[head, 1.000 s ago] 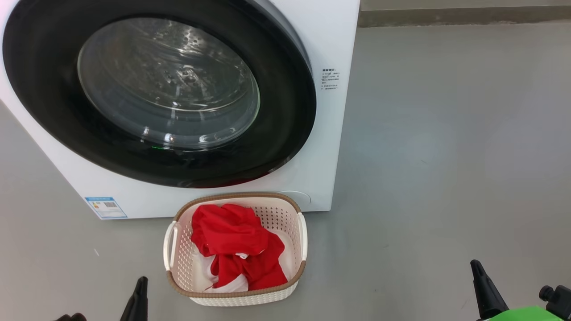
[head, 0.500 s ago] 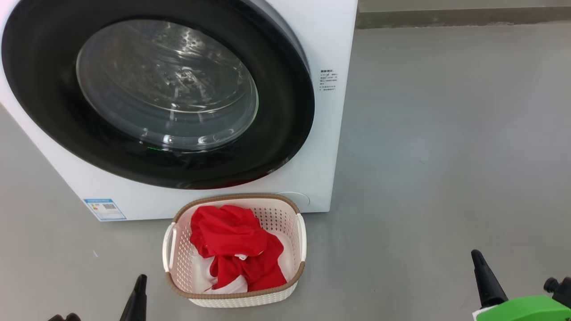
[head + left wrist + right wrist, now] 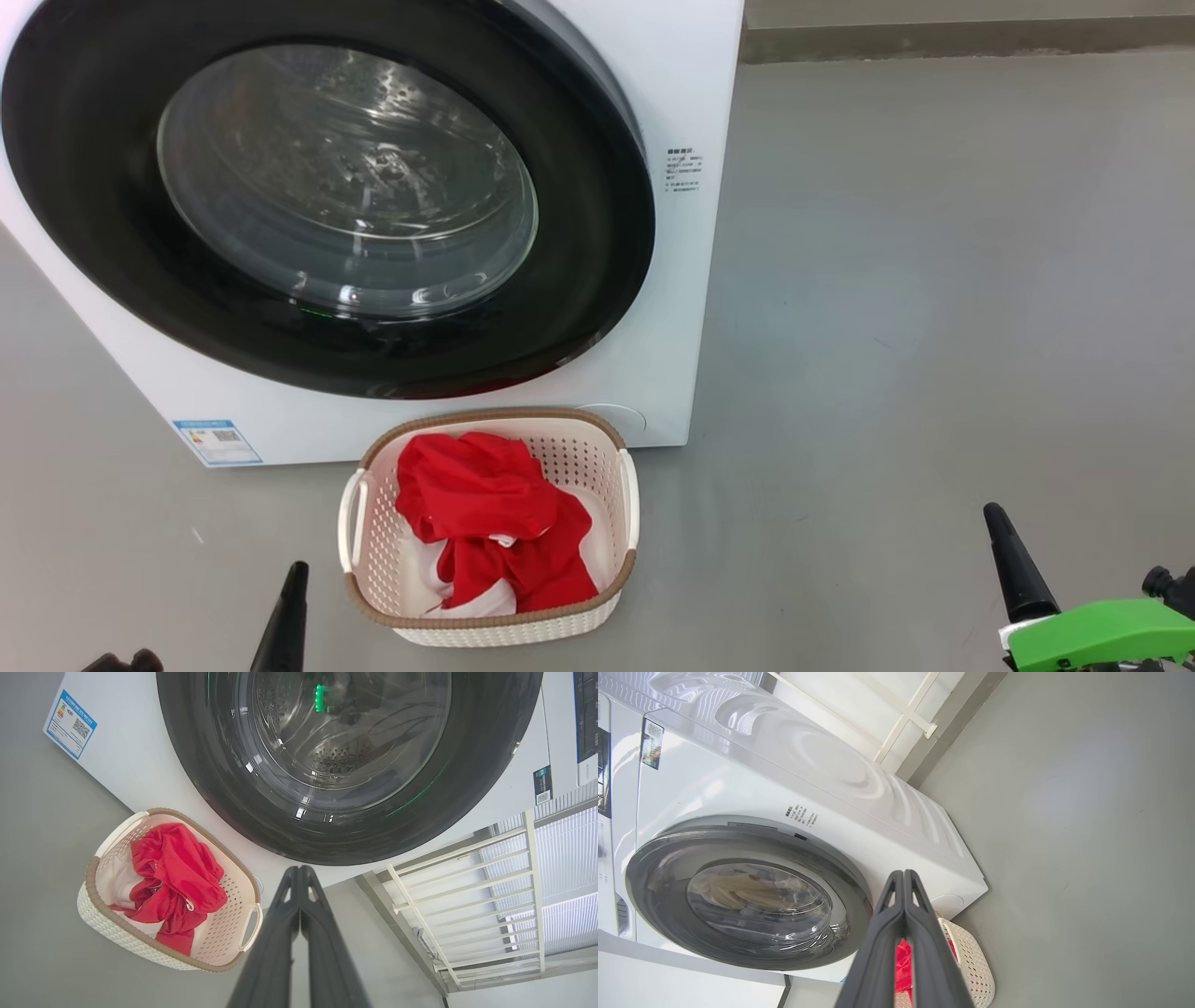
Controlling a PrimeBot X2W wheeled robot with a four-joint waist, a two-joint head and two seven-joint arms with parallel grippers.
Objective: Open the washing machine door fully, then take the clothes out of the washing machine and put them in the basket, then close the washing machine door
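The washing machine (image 3: 691, 84) stands at the upper left with its round black-rimmed door (image 3: 597, 233) lying closed against the front. Through the glass window (image 3: 345, 177) I see a tan cloth in the steel drum. On the floor just before it sits the cream basket (image 3: 490, 625), and the red and white clothes (image 3: 495, 523) are piled inside it. My left gripper (image 3: 299, 870) is shut and empty, low to the basket's left (image 3: 297, 571). My right gripper (image 3: 903, 873) is shut and empty too, far off to the basket's right (image 3: 991, 511).
Bare grey floor (image 3: 934, 327) stretches to the right of the machine up to a wall base at the top. A blue label (image 3: 217, 441) sits on the machine's lower front corner. A white slatted rack (image 3: 486, 896) stands beside the machine in the left wrist view.
The right gripper has risen a little in the head view, showing more of its green wrist part. The picture has drifted slightly; door, basket and clothes stay put.
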